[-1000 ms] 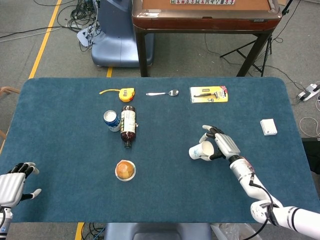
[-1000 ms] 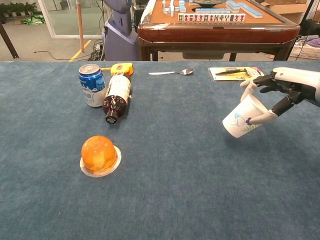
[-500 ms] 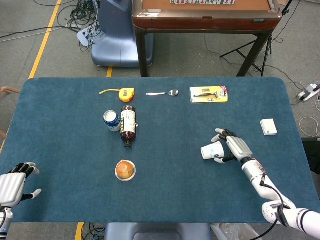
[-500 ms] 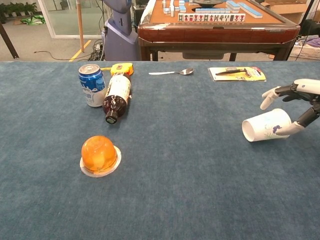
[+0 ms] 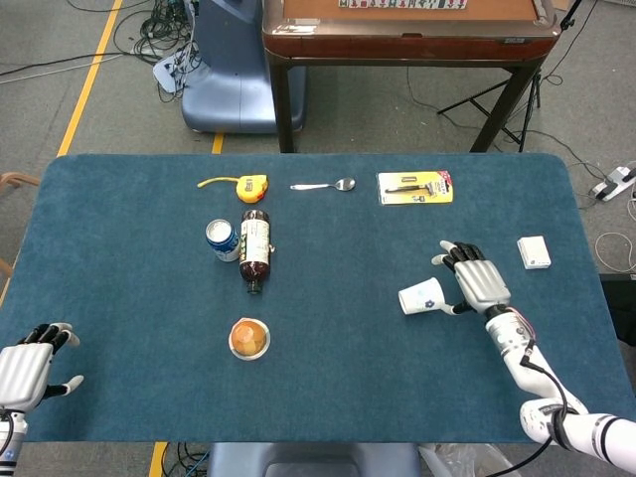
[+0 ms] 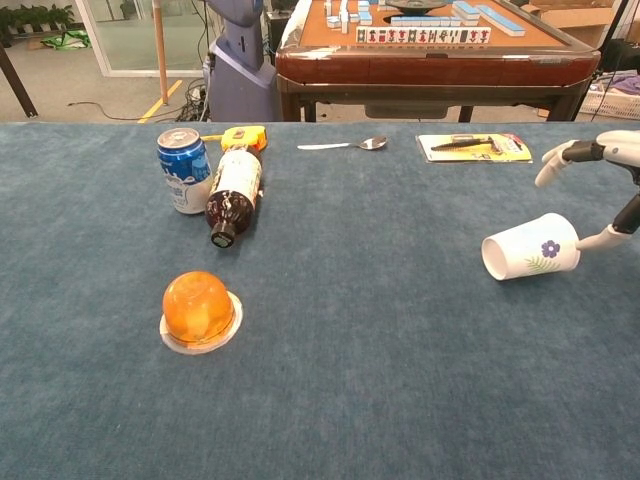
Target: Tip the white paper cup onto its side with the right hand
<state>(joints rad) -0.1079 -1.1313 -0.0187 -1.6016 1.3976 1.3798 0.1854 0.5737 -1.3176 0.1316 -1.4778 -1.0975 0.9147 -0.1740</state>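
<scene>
The white paper cup (image 5: 421, 296) (image 6: 530, 259), printed with a small flower, lies on its side on the blue table, mouth toward the left. My right hand (image 5: 476, 280) (image 6: 606, 188) is just right of the cup with fingers spread; a fingertip (image 6: 602, 240) is at the cup's base, and the frames do not settle whether it touches. My left hand (image 5: 30, 362) is held above the table's near left corner, fingers apart, holding nothing; the chest view does not show it.
A brown bottle (image 5: 255, 246) lying flat, a blue can (image 5: 222, 239), a yellow tape measure (image 5: 250, 186), a spoon (image 5: 324, 186) and a carded tool pack (image 5: 414, 187) are at the back. An orange jelly cup (image 5: 249, 338) sits front centre, a white box (image 5: 534, 252) far right.
The cup went from tilted in my right hand to lying flat on the table. The right hand opened and drew back to the right, away from the cup.
</scene>
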